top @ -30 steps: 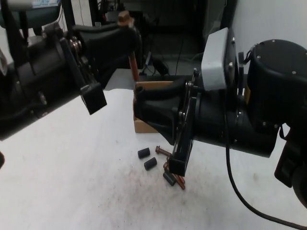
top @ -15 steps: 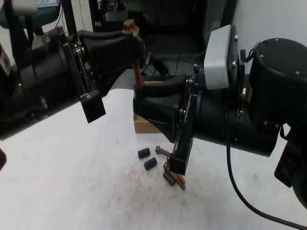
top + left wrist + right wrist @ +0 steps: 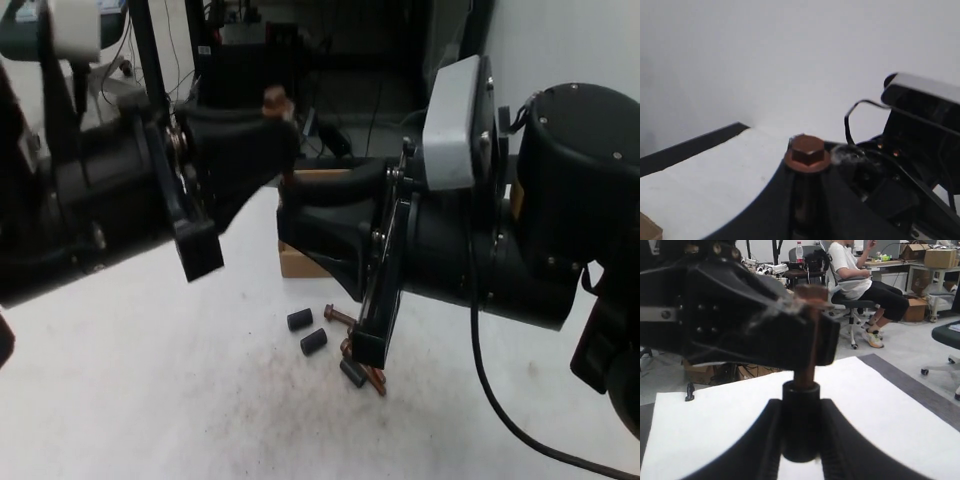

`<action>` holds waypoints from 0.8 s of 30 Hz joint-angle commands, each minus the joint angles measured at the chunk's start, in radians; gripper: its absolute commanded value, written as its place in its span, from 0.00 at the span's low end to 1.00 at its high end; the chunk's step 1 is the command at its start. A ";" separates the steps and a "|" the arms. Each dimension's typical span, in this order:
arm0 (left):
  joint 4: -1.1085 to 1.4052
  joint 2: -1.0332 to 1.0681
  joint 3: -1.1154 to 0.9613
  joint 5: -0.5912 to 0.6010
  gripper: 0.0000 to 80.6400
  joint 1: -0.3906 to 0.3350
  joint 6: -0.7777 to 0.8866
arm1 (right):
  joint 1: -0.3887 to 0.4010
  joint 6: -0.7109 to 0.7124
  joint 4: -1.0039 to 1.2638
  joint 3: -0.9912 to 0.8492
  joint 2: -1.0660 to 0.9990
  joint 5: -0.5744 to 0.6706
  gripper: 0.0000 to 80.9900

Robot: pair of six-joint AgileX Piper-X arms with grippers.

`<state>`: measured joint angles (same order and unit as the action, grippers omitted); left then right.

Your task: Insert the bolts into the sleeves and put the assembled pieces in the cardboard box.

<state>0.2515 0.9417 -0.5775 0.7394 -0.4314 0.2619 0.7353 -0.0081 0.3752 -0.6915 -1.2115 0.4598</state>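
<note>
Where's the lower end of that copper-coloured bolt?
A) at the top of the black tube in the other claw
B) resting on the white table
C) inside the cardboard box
A: the copper-coloured hex-head bolt in the left gripper meets the top of the black cylindrical sleeve clamped in the right gripper.

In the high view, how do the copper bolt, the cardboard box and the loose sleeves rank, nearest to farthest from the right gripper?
1. copper bolt: just above the right gripper, standing in its sleeve.
2. cardboard box: partly hidden behind that gripper.
3. loose sleeves: on the bench, nearer the camera.
</note>
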 commanded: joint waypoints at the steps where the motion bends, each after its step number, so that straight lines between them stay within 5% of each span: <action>1: -0.088 -0.004 0.002 0.045 0.08 0.001 -0.032 | -0.002 0.001 0.034 -0.011 0.012 -0.021 0.01; 3: -0.106 -0.004 0.002 0.076 0.21 0.001 -0.046 | -0.002 0.001 0.034 -0.011 0.012 -0.021 0.01; 7: -0.106 -0.004 0.002 0.091 0.65 0.001 -0.044 | -0.002 0.001 0.034 -0.011 0.012 -0.021 0.01; 9: -0.106 -0.004 0.002 0.076 0.77 0.001 -0.045 | -0.002 0.001 0.034 -0.011 0.012 -0.021 0.01; 24: -0.051 -0.006 -0.005 -0.123 0.78 0.026 -0.045 | -0.002 0.001 0.034 -0.011 0.012 -0.021 0.01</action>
<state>0.1863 0.9364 -0.5738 0.6849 -0.4261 0.2179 0.7327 -0.0081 0.3828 -0.6906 -1.2115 0.4203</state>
